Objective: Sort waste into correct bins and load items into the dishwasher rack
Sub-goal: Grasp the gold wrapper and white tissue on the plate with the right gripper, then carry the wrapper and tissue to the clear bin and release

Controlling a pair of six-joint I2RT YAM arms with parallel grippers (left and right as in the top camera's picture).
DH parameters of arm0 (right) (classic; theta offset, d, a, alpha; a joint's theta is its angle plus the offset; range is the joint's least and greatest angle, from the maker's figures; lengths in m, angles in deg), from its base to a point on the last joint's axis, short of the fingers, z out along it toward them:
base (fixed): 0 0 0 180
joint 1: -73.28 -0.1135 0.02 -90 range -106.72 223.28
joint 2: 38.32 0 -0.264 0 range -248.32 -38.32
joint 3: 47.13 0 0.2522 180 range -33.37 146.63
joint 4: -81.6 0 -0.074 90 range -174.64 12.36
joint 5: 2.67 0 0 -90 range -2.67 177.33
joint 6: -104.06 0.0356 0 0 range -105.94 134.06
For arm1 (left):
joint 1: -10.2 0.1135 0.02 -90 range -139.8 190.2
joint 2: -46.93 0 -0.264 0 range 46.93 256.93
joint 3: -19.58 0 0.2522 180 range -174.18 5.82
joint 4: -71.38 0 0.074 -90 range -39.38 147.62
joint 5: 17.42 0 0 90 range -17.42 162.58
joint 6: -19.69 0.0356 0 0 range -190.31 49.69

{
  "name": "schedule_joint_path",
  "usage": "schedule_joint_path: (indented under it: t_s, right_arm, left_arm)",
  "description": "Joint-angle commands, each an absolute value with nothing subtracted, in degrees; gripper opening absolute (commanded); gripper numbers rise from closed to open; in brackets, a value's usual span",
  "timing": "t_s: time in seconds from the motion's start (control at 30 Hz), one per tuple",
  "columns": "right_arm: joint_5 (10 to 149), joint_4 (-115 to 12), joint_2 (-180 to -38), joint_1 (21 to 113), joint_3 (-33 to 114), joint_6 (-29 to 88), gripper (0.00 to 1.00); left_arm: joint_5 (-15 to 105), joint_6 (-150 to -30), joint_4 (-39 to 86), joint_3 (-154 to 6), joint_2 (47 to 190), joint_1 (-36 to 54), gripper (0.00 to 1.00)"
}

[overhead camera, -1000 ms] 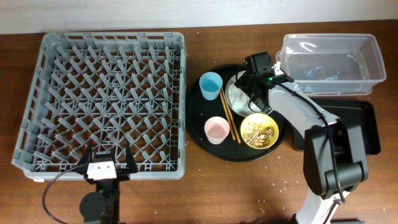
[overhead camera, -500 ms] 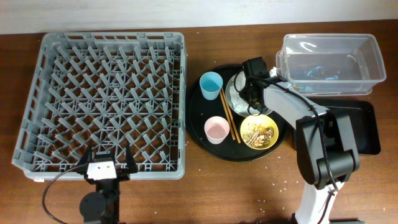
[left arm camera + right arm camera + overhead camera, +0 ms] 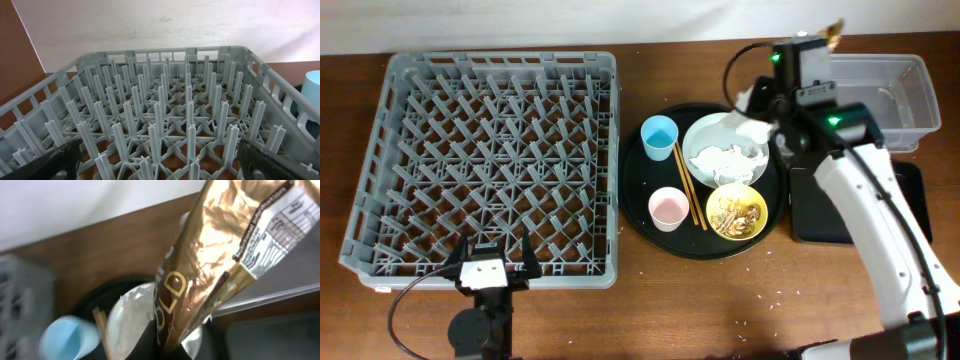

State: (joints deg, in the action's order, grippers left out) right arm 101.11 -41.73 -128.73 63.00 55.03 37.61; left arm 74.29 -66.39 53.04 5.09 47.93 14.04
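The right gripper (image 3: 819,44) is hanging just past the far right edge of the large round black tray (image 3: 638,186). Its jaws are pinching the lower end of a crinkled golden-brown foil wrapper (image 3: 215,255), which is standing up out of the fingers. On that round tray a pale grey-white round plate (image 3: 712,135) is lying at the far right, with crumpled white paper napkins (image 3: 732,160) resting on it. A light blue cup (image 3: 659,137) is sitting at the tray's far left and a small pink cup (image 3: 667,208) at its near left. A pair of wooden chopsticks (image 3: 687,185) is lying between the cups and the plate. A yellow bowl (image 3: 737,211) holding beige-brown crumbly scraps is sitting at the tray's near right. A clear rectangular plastic tub (image 3: 910,100) is standing to the right of the tray on the far side. A shallow black rectangular tray (image 3: 807,205) is lying just beside the round tray's right edge. The large square grey plastic rack (image 3: 500,60) is sitting just left of the round tray. The left gripper (image 3: 492,250) is hovering at the rack's near edge, well left of the tray, its jaws spread wide around nothing.
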Motion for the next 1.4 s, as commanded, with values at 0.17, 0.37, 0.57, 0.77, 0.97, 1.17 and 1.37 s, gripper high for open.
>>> schedule_joint_path:
  t_s: [0.17, 0.37, 0.57, 0.77, 0.97, 1.17, 1.37]
  right_arm:
    - [105.8, -55.3, -137.3, 79.1, 55.5, 36.5, 0.04]
    - [92.4, -56.0, -148.4, 83.0, 55.4, 37.0, 0.04]
    - [87.3, -58.7, -147.6, 83.1, 55.9, 38.5, 0.82]
    - [63.1, -47.4, -135.6, 80.6, 58.0, 32.4, 0.78]
    - [88.0, -33.4, -142.1, 61.2, 56.1, 38.9, 0.74]
    - [94.9, -30.7, -156.0, 59.1, 55.6, 49.1, 0.68]
    - [93.8, -30.6, -165.2, 59.2, 55.6, 49.1, 0.61]
  left_arm:
    - [74.2, -65.5, 52.9, 5.3, 47.6, 14.4, 1.00]
    - [74.2, -65.5, 52.9, 5.3, 47.6, 14.4, 1.00]
    - [74.2, -65.5, 52.9, 5.3, 47.6, 14.4, 1.00]
    - [74.2, -65.5, 52.9, 5.3, 47.6, 14.4, 1.00]
    - [74.2, -65.5, 52.9, 5.3, 47.6, 14.4, 1.00]
    - [74.2, -65.5, 52.9, 5.3, 47.6, 14.4, 1.00]
    - [74.2, -65.5, 52.9, 5.3, 47.6, 14.4, 1.00]
